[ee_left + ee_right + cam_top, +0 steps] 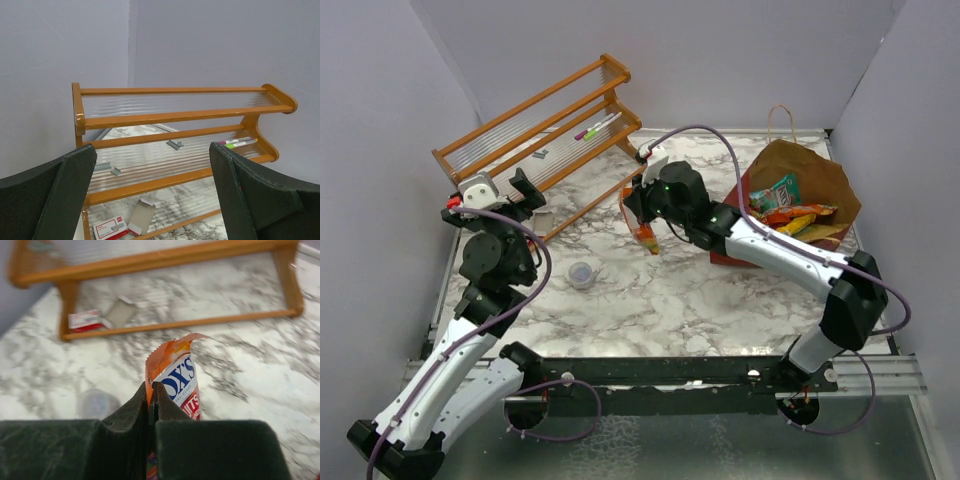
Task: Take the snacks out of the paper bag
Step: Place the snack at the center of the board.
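Note:
The paper bag (820, 175), dark red outside and brown inside, stands open and upright at the right of the table. Several snacks show in its mouth: a teal packet (776, 192) and red, orange and yellow packets (798, 218). My right gripper (642, 222) is shut on an orange candy packet (648, 240), held above the table's middle, left of the bag. In the right wrist view the packet (176, 375) is pinched between the closed fingers (129, 412). My left gripper (525, 185) is open and empty, facing the wooden rack; its fingers (70, 185) stand wide apart.
A slatted wooden rack (535, 125) stands at the back left with markers (597, 126) on it. A small clear cup (581, 274) sits on the marble table (670, 300). A red and white staple box (110, 228) lies under the rack.

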Controlling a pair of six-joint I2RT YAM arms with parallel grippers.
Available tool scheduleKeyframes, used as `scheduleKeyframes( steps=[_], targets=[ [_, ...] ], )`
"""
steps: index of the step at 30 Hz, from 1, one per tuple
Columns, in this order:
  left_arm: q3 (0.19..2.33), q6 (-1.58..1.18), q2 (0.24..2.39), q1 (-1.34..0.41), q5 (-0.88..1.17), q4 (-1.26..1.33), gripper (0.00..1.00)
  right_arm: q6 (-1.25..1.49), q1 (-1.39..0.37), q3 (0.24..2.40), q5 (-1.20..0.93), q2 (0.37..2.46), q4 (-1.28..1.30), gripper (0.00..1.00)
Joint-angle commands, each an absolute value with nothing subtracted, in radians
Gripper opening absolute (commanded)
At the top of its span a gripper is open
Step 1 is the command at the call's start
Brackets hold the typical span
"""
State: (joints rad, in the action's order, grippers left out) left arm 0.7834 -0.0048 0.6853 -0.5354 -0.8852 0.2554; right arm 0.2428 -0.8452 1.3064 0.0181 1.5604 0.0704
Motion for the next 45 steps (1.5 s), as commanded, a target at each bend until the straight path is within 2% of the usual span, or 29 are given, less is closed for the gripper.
scheduleKeyframes(
  steps=[1, 11, 15, 18, 20, 22, 24, 25, 28, 40, 45],
  targets=[
    [0.776, 0.009, 0.697, -0.528, -0.933, 0.307, 0.99, 0.154, -0.847, 1.419, 0.326, 1.65, 0.129, 0.01],
    [0.77, -0.006, 0.662, -0.509, -0.917, 0.298, 0.99, -0.1, -0.846, 1.563, 0.692, 1.888, 0.127, 0.01],
    [0.776, -0.021, 0.66, -0.504, -0.904, 0.286, 0.99, -0.154, -0.849, 1.61, 0.693, 1.971, 0.108, 0.02],
    [0.779, -0.04, 0.661, -0.495, -0.888, 0.273, 0.99, -0.101, -0.869, 1.715, 0.616, 2.094, 0.157, 0.06],
    [0.78, -0.047, 0.66, -0.489, -0.884, 0.267, 0.99, -0.034, -0.89, 1.855, 0.528, 2.192, 0.231, 0.14],
    [0.776, -0.045, 0.662, -0.485, -0.886, 0.269, 0.99, 0.054, -0.894, 1.981, 0.385, 2.269, 0.288, 0.28],
    [0.772, -0.035, 0.668, -0.485, -0.892, 0.279, 0.99, 0.121, -0.894, 2.059, 0.3, 2.305, 0.315, 0.47],
    [0.771, -0.03, 0.672, -0.485, -0.895, 0.281, 0.99, 0.144, -0.894, 2.083, 0.276, 2.306, 0.328, 0.54],
    [0.772, -0.024, 0.683, -0.485, -0.898, 0.282, 0.99, 0.167, -0.893, 2.021, 0.244, 2.24, 0.331, 0.62],
    [0.794, -0.083, 0.678, -0.483, -0.841, 0.228, 0.99, 0.102, -0.89, 1.46, 0.23, 1.562, 0.246, 0.66],
    [0.794, -0.092, 0.682, -0.482, -0.833, 0.221, 0.99, 0.073, -0.89, 1.342, 0.381, 1.361, 0.294, 0.71]
  ],
)
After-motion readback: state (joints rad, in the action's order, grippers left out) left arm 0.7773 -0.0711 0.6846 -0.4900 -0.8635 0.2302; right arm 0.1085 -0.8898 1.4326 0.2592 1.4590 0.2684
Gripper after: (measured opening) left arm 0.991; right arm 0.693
